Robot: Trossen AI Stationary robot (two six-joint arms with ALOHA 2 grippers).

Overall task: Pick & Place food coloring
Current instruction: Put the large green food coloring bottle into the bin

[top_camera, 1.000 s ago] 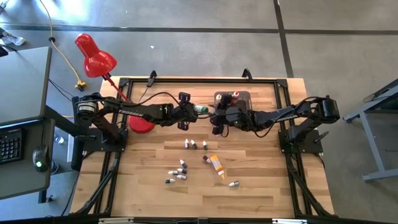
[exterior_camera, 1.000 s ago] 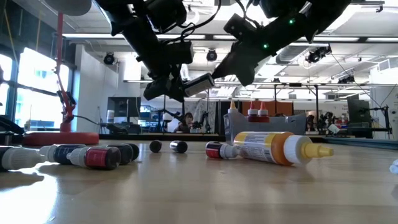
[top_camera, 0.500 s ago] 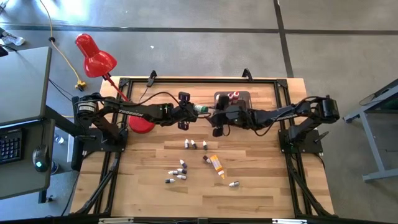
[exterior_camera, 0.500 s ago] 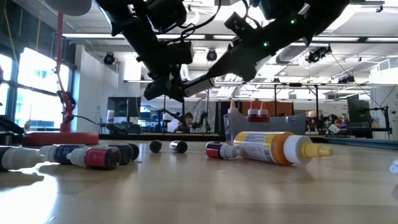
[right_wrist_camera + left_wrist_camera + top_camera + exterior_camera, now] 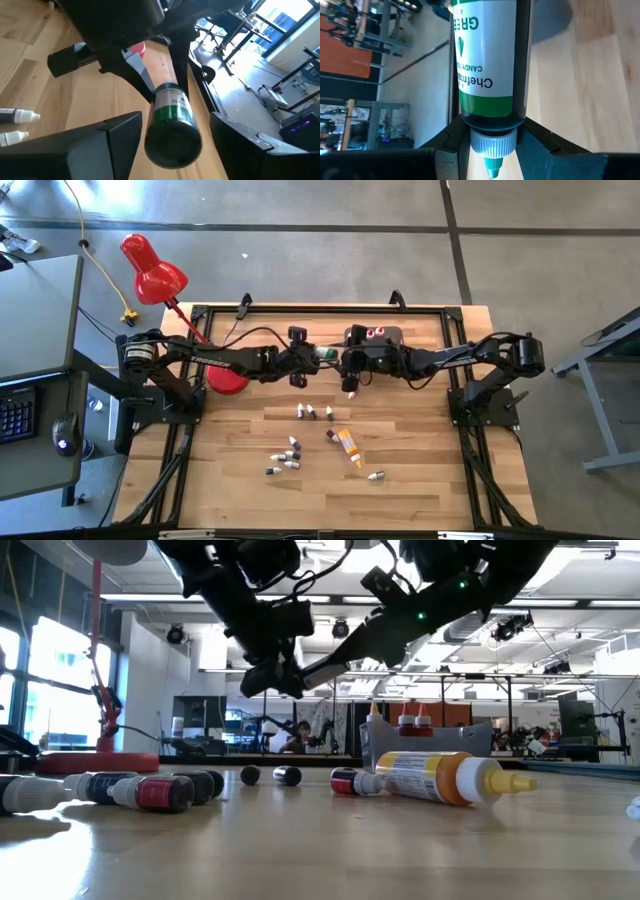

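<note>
We see the worktop (image 5: 420, 480) below both tools. The left tool (image 5: 306, 358) grips the green food coloring bottle (image 5: 487, 60) above it; the right tool (image 5: 345, 360) stands wide around that bottle's base (image 5: 172, 137), without contact.

Two dark robot arms, seen from above.
Both the left arm (image 5: 215, 360) and the right arm (image 5: 470, 358) were black and slender, with thin black cables looping along their links; the right one showed small green lights (image 5: 462, 582).
</note>
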